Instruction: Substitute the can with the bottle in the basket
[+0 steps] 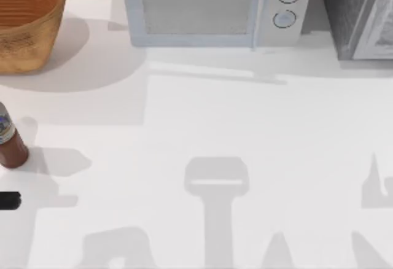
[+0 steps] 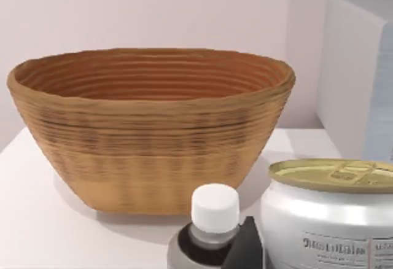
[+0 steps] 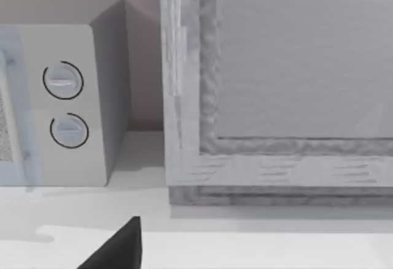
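The orange-brown wicker basket (image 1: 24,23) stands at the table's back left corner, and its bowl (image 2: 153,134) holds nothing that I can see. The brown bottle (image 1: 9,140) with its white cap (image 2: 215,210) stands upright at the table's left edge, in front of the basket. My left gripper (image 2: 319,250) is shut on the white can (image 2: 331,220), holding it upright and raised, nearer than the bottle. One black finger (image 2: 245,247) lies against the can's side. A black part of the left arm (image 1: 9,200) shows at the left edge.
A white microwave (image 1: 215,8) stands at the back centre, with a grey cabinet (image 1: 362,14) to its right. My right arm is parked; a black part of its gripper (image 3: 116,247) faces the cabinet (image 3: 276,85) and the microwave's dials (image 3: 61,81).
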You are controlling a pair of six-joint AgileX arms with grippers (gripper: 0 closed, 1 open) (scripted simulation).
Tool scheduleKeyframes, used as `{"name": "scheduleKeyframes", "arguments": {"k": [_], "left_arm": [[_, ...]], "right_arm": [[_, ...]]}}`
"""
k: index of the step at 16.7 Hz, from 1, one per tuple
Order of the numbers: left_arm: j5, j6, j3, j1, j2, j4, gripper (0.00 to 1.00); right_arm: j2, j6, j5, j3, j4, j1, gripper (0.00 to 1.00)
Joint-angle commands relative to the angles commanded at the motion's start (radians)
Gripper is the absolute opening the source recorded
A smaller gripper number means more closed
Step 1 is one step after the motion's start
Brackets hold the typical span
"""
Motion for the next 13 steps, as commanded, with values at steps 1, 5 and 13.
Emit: {"name": "scheduleKeyframes", "arguments": {"k": [1,5,13], "left_arm": [[0.0,0.0,0.0,0.0,0.0,0.0,0.0],[0.008,0.0,0.013,-0.001,0.024,0.016,0.0],[0.181,-0.017,0.23,-0.058,0.406,0.303,0.0]], "right_arm": [[0.0,0.0,0.0,0.0,0.0,0.0,1.0],[0.0,0.0,0.0,0.0,0.0,0.0,1.0],[0.0,0.0,0.0,0.0,0.0,0.0,1.0]]}}
